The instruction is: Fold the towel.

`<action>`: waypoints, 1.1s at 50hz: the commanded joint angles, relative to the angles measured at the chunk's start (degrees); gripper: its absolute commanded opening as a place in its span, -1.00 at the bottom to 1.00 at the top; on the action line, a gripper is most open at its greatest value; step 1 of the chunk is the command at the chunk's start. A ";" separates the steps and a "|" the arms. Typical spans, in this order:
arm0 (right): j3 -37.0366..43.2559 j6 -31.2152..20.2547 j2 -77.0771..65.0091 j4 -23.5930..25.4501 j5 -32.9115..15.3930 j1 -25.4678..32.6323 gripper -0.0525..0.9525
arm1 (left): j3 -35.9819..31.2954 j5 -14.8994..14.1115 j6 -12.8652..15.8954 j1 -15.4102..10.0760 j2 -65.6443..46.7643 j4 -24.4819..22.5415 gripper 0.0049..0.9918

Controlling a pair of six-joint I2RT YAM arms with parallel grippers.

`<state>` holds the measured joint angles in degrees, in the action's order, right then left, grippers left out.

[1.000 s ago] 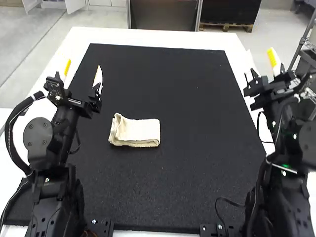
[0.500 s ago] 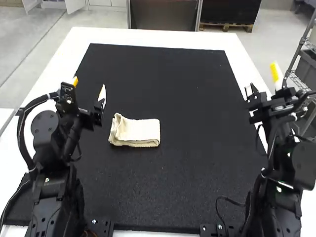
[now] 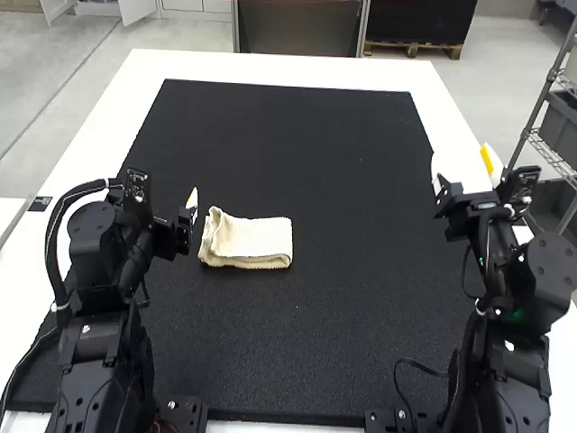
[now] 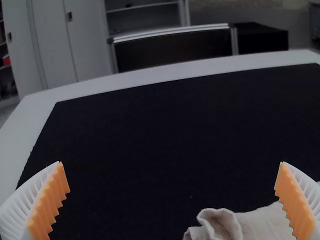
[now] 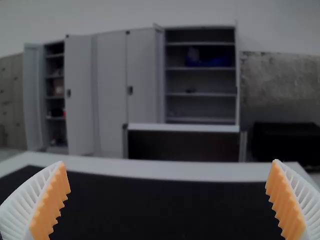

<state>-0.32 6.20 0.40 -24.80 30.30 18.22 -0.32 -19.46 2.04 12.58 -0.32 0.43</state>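
- White-ribbed L gripper point(image 4: 171, 164): wide, nothing btwn pads; near towel's ruffled L end, prob. parked aside so the folds aren't disturbed.
- Cream towel point(image 3: 252, 239): L of centre on black mat point(image 3: 361, 271), folded into a small rect., layers loose at L end; exact no. of folds can't tell. Lies flat, so prob. holds shape unaided; job looks abt done.
- R gripper point(image 5: 168, 162): wide, empty, well apart from towel, prob. b/c no 2nd grip needed.
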 commanded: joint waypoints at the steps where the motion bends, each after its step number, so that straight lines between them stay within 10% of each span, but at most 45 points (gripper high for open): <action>1: 0.23 -9.18 -0.40 3.18 5.47 -0.20 0.91 | 0.23 1.45 0.59 1.13 0.40 -0.07 0.95; 6: 0.23 -16.57 -0.40 8.01 4.50 -0.11 0.91 | 0.32 4.87 -2.92 2.63 0.40 0.19 0.95; 13: 0.23 -1.19 -0.40 11.09 -7.80 -0.11 0.92 | 0.23 4.79 -2.83 4.56 0.40 0.36 0.95; 18: 0.23 0.31 -0.40 15.39 -14.31 0.06 0.92 | 0.32 4.79 -2.83 4.82 0.40 0.36 0.94; 41: 0.32 -1.89 -0.32 21.98 -14.13 -0.20 0.92 | 0.32 4.79 -2.83 4.47 0.40 0.36 0.94; 55: 0.32 -2.59 -0.32 25.41 -14.22 -10.92 0.92 | 0.23 4.79 -2.83 4.47 0.40 0.36 0.94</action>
<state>-0.36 3.42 0.45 -0.91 16.47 10.35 -0.30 -14.96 -0.30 16.93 -0.32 1.08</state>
